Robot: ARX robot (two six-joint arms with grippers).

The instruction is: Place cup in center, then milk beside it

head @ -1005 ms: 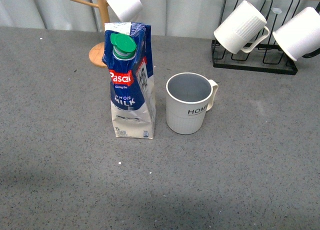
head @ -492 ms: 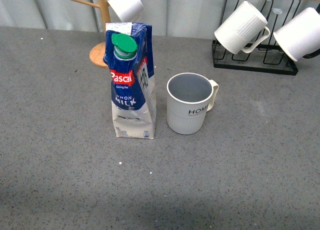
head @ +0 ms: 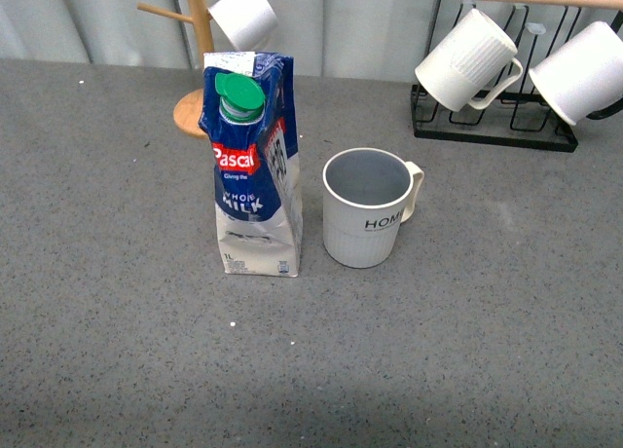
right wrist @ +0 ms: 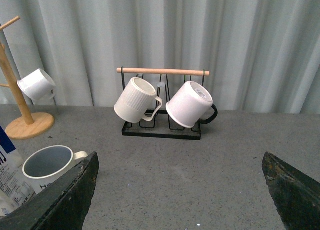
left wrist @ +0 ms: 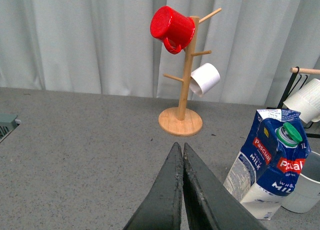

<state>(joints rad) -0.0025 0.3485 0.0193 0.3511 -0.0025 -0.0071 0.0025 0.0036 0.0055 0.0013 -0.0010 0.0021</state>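
The off-white HOME cup (head: 366,208) stands upright in the middle of the grey table, handle toward the right. The blue and white Pascual milk carton (head: 252,166) with a green cap stands upright just left of it, close but apart. Neither arm shows in the front view. My left gripper (left wrist: 181,151) is shut and empty, above the table, with the milk (left wrist: 270,167) ahead to one side. My right gripper (right wrist: 180,162) is open wide and empty, with the cup (right wrist: 47,166) beside one finger (right wrist: 65,197).
A wooden mug tree (head: 198,54) holding a white mug (head: 243,12) stands behind the milk; the left wrist view shows a red mug (left wrist: 172,27) on it too. A black wire rack (head: 492,117) with two white mugs stands at the back right. A grey curtain hangs behind.
The view has shifted slightly; the milk and the cup stand a few pixels lower in the picture. Nothing on the table has moved.
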